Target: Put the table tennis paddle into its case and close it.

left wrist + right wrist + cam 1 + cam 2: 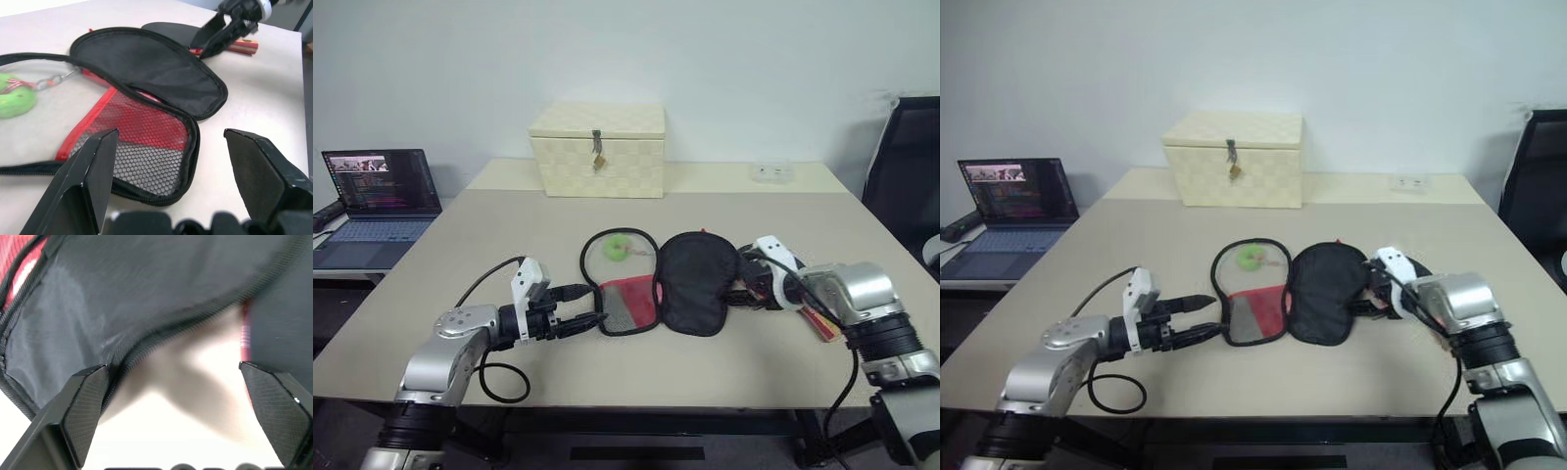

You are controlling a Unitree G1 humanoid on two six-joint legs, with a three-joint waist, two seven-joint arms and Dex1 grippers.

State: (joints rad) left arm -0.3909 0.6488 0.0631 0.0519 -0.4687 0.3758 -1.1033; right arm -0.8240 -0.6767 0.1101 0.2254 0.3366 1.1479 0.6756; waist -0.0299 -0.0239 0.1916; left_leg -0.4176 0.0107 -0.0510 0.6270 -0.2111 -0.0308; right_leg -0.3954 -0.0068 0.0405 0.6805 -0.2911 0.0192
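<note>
The case (628,305) lies unzipped at the table's middle, its red-and-mesh side up and its black flap (695,284) folded over to the right. The table tennis paddle (168,29) lies just beyond the flap, its black face partly covered and its wooden handle (819,323) poking out under my right arm. My right gripper (736,294) is open at the flap's right edge, and the right wrist view (172,367) shows nothing between its fingers. My left gripper (589,319) is open at the case's left edge, facing the mesh pocket (146,161).
A green ball on a small chain (619,248) lies inside the case's zip loop. A cream woven box (598,149) stands at the back of the table. A laptop (380,201) is on a side table to the left, and a black chair (911,166) is on the right.
</note>
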